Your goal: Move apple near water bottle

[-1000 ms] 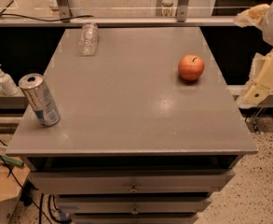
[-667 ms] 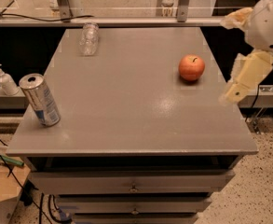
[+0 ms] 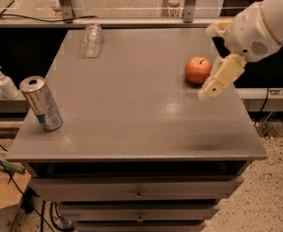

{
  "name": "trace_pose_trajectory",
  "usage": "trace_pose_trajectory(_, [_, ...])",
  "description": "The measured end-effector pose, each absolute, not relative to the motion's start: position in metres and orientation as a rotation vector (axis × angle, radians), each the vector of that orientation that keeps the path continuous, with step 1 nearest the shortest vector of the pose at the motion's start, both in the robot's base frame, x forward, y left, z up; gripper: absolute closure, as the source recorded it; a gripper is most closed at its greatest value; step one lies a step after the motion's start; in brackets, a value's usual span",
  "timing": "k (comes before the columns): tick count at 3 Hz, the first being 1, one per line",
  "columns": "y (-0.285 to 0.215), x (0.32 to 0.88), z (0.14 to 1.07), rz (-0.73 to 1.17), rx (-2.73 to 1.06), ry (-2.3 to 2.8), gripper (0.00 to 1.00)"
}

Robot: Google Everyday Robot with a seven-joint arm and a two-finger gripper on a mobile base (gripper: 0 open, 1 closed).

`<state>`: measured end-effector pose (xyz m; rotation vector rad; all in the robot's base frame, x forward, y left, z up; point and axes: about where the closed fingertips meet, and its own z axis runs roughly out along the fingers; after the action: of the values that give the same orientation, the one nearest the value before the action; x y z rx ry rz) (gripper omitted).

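We see the gripper (image 3: 213, 61) at the right of the frame, fingers spread wide and holding nothing, with the apple (image 3: 198, 70) just to its left on the table (image 3: 131, 124), right of centre. The water bottle (image 3: 91, 39) lies on its side at the upper left, well apart from the apple. Since a second ago the gripper has swung in from the right edge toward the apple; apple and bottle have not moved.

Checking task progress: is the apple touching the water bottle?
Apart: the camera view shows wide grey tabletop between the apple, right, and the water bottle, far left; the tool is beside the apple.
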<state>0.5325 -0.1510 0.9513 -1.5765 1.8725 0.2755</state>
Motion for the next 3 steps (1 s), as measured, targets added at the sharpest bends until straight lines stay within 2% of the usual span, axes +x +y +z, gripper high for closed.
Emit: trace_pose_trajectory(3, [-0.143, 0.608, 0.895, 0.439, -1.44, 1.913, 0.0])
